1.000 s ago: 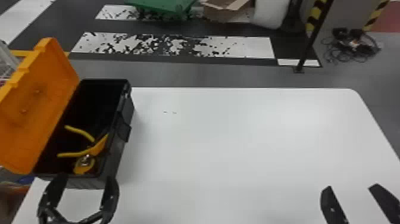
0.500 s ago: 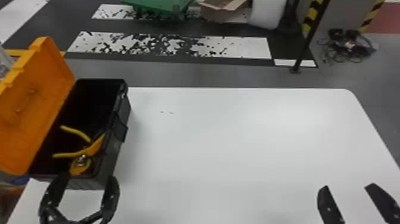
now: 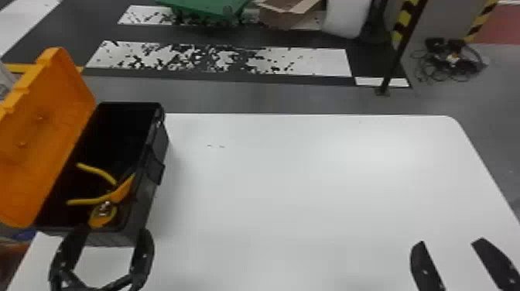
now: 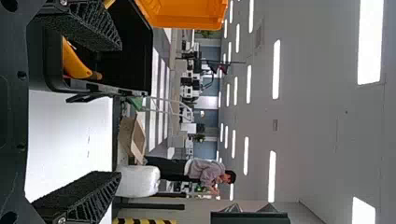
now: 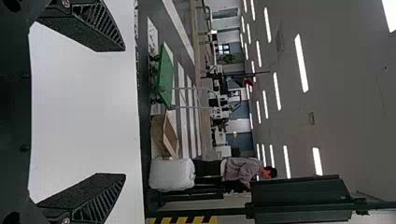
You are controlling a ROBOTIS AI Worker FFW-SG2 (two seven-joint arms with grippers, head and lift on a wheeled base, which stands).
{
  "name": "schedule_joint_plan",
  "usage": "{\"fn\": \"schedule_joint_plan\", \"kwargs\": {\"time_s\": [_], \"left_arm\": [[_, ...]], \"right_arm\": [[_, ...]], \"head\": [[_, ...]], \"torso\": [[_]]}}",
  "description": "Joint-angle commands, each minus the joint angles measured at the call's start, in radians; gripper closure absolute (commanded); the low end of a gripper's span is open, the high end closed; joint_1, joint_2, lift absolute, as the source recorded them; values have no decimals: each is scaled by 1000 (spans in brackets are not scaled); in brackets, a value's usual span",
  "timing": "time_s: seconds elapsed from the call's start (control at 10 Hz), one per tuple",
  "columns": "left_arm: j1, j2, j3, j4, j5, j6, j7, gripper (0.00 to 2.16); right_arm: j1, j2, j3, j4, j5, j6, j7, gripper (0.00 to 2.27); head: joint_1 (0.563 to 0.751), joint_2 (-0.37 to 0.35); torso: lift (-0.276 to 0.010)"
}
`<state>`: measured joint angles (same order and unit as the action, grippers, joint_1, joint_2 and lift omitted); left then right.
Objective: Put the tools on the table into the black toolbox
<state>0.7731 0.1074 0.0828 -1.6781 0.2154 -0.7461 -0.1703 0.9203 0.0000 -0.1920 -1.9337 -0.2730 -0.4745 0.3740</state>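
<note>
1. Pliers, yellow-handled: lying in your black toolbox, toward its near end, handles spread apart.
2. Yellow tool, rounded, with a shiny metal part: in the same box, beside the pliers, at the near end.
3. Toolbox, black: upright at the left side of your desk; orange lid open, tilted out to the left.
4. Left end effector: fingers spread, at the toolbox's near end; whether they touch it, you cannot tell.
5. Right end effector: fingers spread, above the desk's near right part, well apart from the toolbox.
6. Desk, white, two small dark marks on top.
7. Floor beyond your desk: green cart, cardboard box, tangled cables farther right.
</note>
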Motion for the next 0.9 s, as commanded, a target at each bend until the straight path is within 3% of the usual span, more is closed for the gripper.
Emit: {"fn": "schedule_joint_plan", "kwargs": {"time_s": [0.0, 0.8], "left_arm": [[0, 0, 0, 0, 2, 0, 0, 39], [2, 0, 0, 0, 7, 3, -5, 39]], "right_arm": [[0, 1, 0, 1, 0, -2, 0, 43], [0, 1, 0, 10, -2, -14, -1, 43]], "head": [[695, 11], [695, 11]], "torso": [[-75], [-75]]}}
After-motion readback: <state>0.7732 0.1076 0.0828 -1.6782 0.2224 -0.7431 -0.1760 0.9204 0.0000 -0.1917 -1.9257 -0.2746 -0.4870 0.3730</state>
